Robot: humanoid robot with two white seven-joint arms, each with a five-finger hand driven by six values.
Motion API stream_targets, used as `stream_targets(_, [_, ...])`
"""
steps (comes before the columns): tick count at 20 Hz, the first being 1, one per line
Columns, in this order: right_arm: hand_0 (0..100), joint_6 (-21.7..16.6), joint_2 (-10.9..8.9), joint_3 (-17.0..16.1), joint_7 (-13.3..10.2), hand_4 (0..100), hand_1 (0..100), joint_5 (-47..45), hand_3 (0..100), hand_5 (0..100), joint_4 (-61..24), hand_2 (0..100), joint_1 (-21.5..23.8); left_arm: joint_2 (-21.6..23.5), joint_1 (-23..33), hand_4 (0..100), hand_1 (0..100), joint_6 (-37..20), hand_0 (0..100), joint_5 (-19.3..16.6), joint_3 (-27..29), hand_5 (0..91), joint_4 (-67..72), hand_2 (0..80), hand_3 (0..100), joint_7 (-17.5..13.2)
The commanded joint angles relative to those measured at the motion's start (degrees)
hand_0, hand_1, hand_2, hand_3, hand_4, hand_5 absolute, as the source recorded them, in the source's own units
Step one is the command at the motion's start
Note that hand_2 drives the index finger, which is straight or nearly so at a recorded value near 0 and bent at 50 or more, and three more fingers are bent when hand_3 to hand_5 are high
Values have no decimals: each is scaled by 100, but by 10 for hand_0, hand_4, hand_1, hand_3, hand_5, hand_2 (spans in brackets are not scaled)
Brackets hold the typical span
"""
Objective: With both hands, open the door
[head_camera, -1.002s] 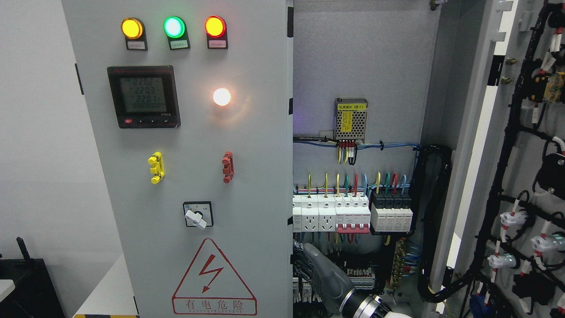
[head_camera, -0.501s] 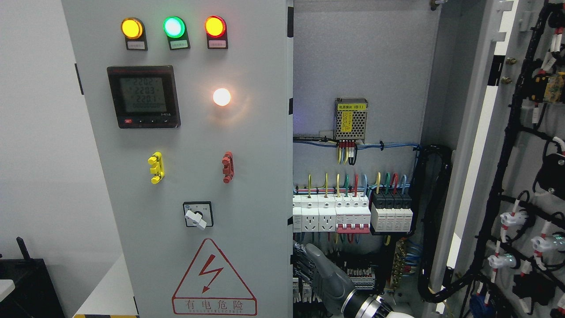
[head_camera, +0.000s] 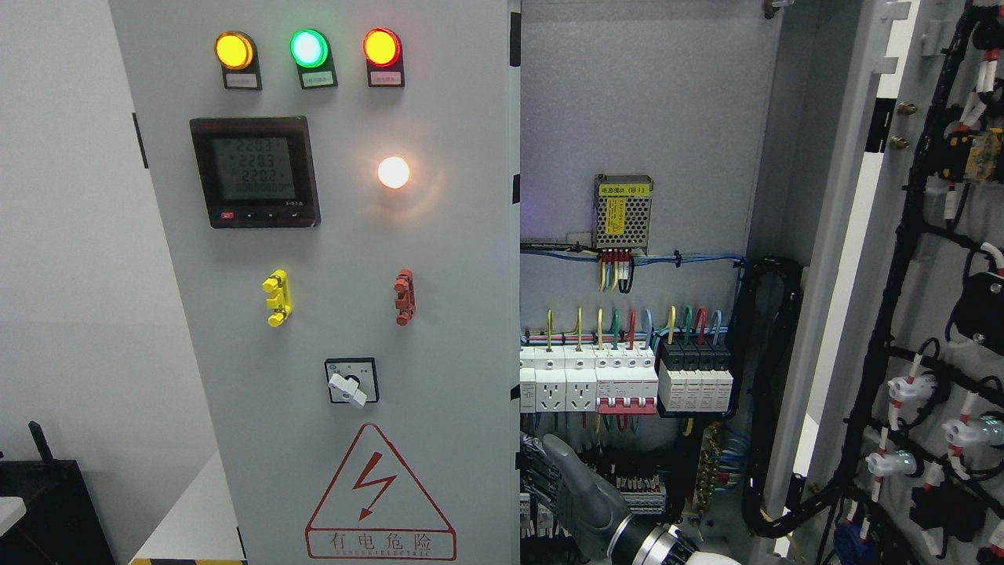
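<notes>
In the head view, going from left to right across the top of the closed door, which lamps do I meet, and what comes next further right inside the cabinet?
yellow lamp → green lamp → red lamp → power supply box with yellow label → open right door with black cable harness

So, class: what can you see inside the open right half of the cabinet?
A power supply, white breakers with coloured wires and black cable bundles. The right hand hides some lower terminals; the closed left door covers the rest.
</notes>
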Motion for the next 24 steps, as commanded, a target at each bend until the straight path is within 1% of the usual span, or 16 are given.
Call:
stream_targets(1, [107,4,-6,-11,185,0,0,-5,0,0,18,0,-19,0,-7,31,0,1,0,0,0,0,0,0,0,-2])
stream_targets(12, [107,13,3,-29,211,0,0,-5,0,0,9,0,-28,0,1,31,0,-8,0,0,0,0,0,0,0,-2])
stream_targets(15, [107,13,3,-29,352,0,0,-57,0,0,-96,0,16,0,1,31,0,1,0,0,0,0,0,0,0,-2])
stream_targets(24, [107,13,-6,33,405,0,0,-356,0,0,-334,0,113,0,1,31,0,1,0,0,0,0,0,0,0,-2])
